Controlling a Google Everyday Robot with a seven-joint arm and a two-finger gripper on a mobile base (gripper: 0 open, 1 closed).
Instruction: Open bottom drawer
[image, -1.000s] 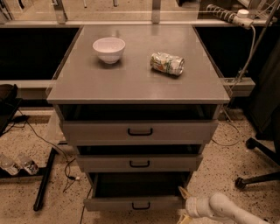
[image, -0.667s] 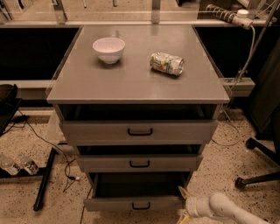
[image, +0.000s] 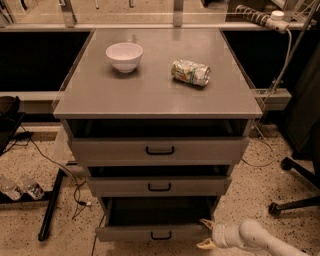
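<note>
The grey bottom drawer (image: 150, 232) of the three-drawer cabinet stands pulled out, with a dark interior behind its shallow front and a small black handle (image: 160, 235). My gripper (image: 207, 234), on a white arm entering from the lower right, sits at the drawer front's right end, its two yellowish fingers (image: 206, 223) spread apart with that end between them. The middle drawer (image: 159, 186) and the top drawer (image: 159, 149) are each pulled out a little.
A white bowl (image: 124, 56) and a crushed can (image: 190, 72) lie on the cabinet top (image: 150, 100). A black pole (image: 51, 205) and cables lie on the floor at left, with plastic bottles (image: 20, 187). A chair base (image: 295, 200) stands at right.
</note>
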